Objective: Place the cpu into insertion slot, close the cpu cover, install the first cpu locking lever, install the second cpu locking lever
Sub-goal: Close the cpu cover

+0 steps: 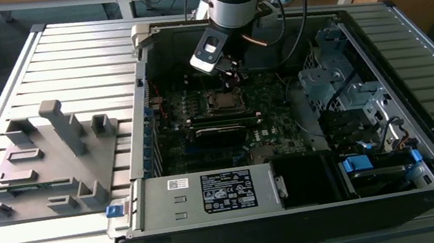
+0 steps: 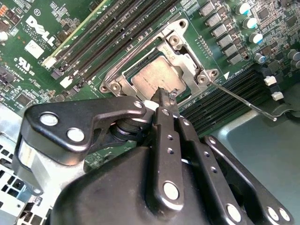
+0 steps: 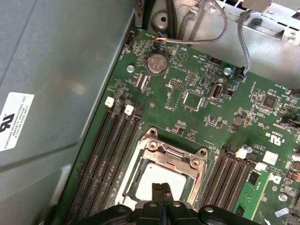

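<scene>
The cpu (image 2: 152, 77) lies flat in the insertion slot (image 2: 137, 65) on the green motherboard, its silver top showing through the cut-out of the cpu cover (image 2: 187, 63), which lies down over it. My gripper (image 2: 162, 96) is shut, its thin fingertips together right above the cpu's edge with nothing between them. In the first wrist view the fingertips (image 3: 157, 190) stand over the cpu (image 3: 164, 178), and the cpu cover (image 3: 173, 157) frames it. One thin wire locking lever (image 2: 243, 102) sticks out sideways from the socket corner, unlatched. In the exterior view my gripper (image 1: 228, 73) hangs just above the socket (image 1: 223, 100).
Long black memory slots (image 2: 117, 33) flank the socket on both sides. The case's grey wall (image 3: 56, 93) and cables (image 3: 234, 23) are close by. A power supply (image 1: 209, 194) and a drive cage (image 1: 336, 82) crowd the case. A grey fixture (image 1: 48, 161) sits at the exterior view's left.
</scene>
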Tool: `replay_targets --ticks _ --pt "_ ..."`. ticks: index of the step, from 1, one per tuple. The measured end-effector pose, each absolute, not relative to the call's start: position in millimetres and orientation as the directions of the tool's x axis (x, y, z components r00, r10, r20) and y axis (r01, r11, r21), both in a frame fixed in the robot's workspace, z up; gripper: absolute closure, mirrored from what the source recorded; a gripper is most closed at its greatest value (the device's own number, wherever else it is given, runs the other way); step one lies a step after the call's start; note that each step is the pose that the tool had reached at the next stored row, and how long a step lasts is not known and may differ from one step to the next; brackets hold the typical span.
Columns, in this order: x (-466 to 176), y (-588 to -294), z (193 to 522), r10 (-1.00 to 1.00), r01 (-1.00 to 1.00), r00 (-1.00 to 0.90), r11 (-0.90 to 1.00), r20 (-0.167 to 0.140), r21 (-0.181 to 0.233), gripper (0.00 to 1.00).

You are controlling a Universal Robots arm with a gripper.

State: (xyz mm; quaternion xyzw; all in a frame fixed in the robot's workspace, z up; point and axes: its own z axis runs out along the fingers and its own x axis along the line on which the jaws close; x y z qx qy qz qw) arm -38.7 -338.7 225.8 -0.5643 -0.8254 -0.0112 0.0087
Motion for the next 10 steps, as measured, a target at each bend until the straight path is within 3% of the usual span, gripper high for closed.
replay_targets --ticks 10 --pt "-38.8 -338.7 225.8 0.92 0.921 -0.39 0.39 0.027 0.009 0.9"
